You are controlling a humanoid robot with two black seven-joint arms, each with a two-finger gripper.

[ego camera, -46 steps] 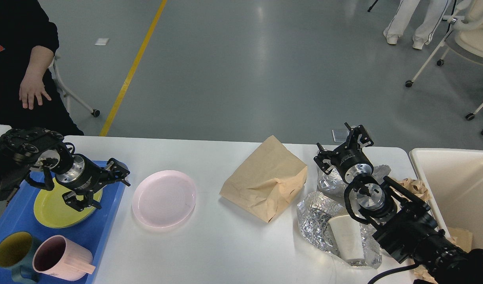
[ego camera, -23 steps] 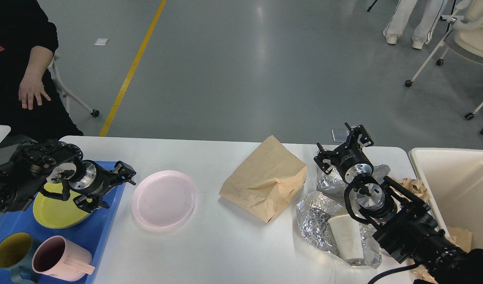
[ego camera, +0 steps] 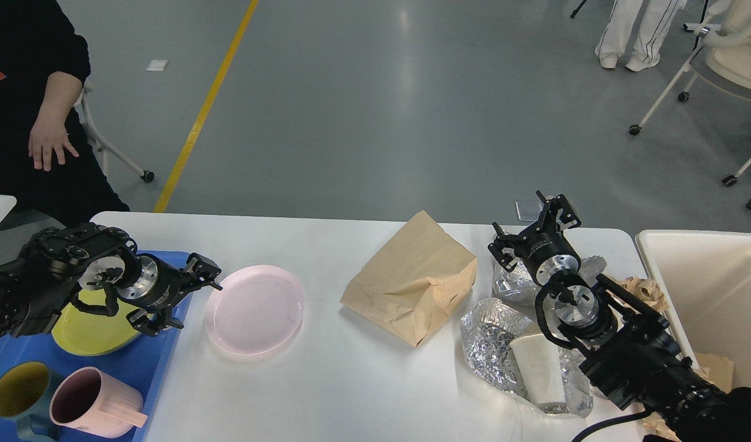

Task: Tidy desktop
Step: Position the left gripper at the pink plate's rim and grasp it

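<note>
Left pincer [ego camera: 185,298], spread open and empty, is hovering at the pink plate's [ego camera: 255,309] nine o'clock; right pincer [ego camera: 535,228] is gaping empty above foil [ego camera: 492,344] on the tabletop [ego camera: 326,380].

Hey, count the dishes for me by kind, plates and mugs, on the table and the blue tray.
Plates: 2, pink plate and yellow plate
Mugs: 2, pink mug and teal mug
Total: 4

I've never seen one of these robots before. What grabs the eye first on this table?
Probably the crumpled brown paper bag in the middle of the white table, with the pale pink plate to its left. At the right, shiny foil wrappers lie beneath a black robot arm; at the left, a blue tray holds a yellow plate and mugs.
</note>
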